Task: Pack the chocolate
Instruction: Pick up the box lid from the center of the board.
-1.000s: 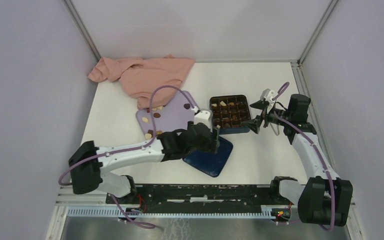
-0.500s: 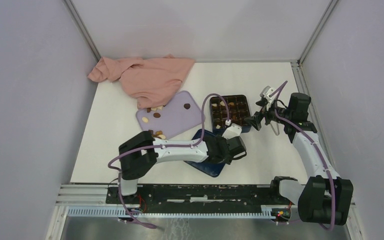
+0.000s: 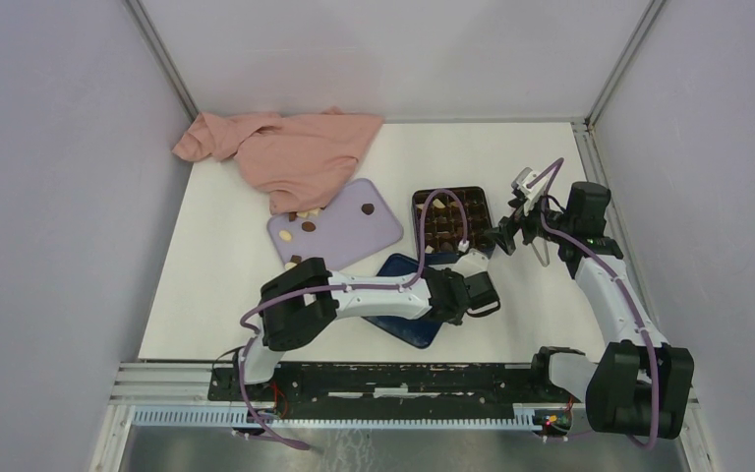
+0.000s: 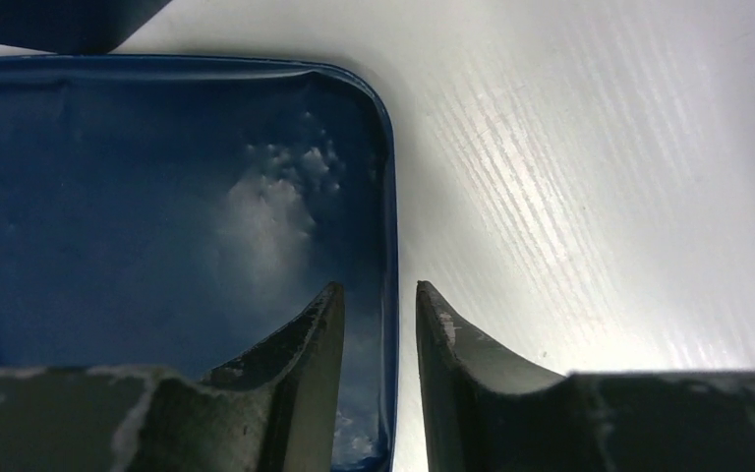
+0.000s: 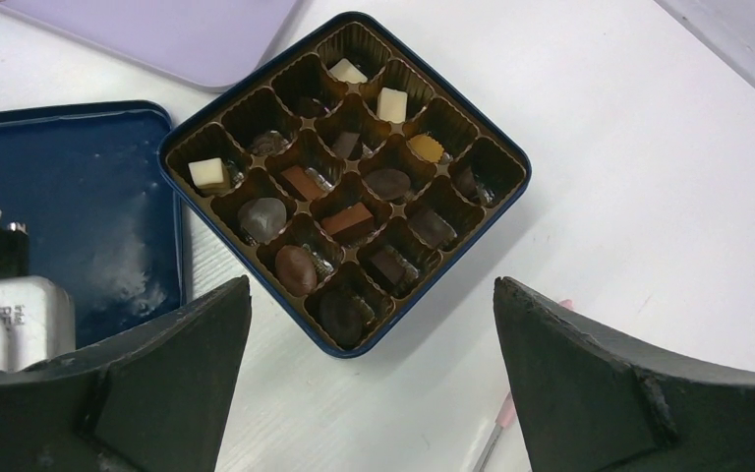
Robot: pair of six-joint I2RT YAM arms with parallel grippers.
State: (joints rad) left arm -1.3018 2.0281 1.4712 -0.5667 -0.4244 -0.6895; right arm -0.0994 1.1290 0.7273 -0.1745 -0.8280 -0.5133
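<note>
Your left gripper (image 4: 378,287) has swung right, narrowed jaws straddling the dark blue tin lid (image 4: 157,197) rim, ready to grip; right gripper (image 5: 372,285) gapes wide.

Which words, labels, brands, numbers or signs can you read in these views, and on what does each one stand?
Small dark print on the white housing of the left arm, at the left edge of the right wrist view: too small and blurred to read.
No text shows on the dark blue box, the blue lid, the lilac tray or the pink cloth.
</note>
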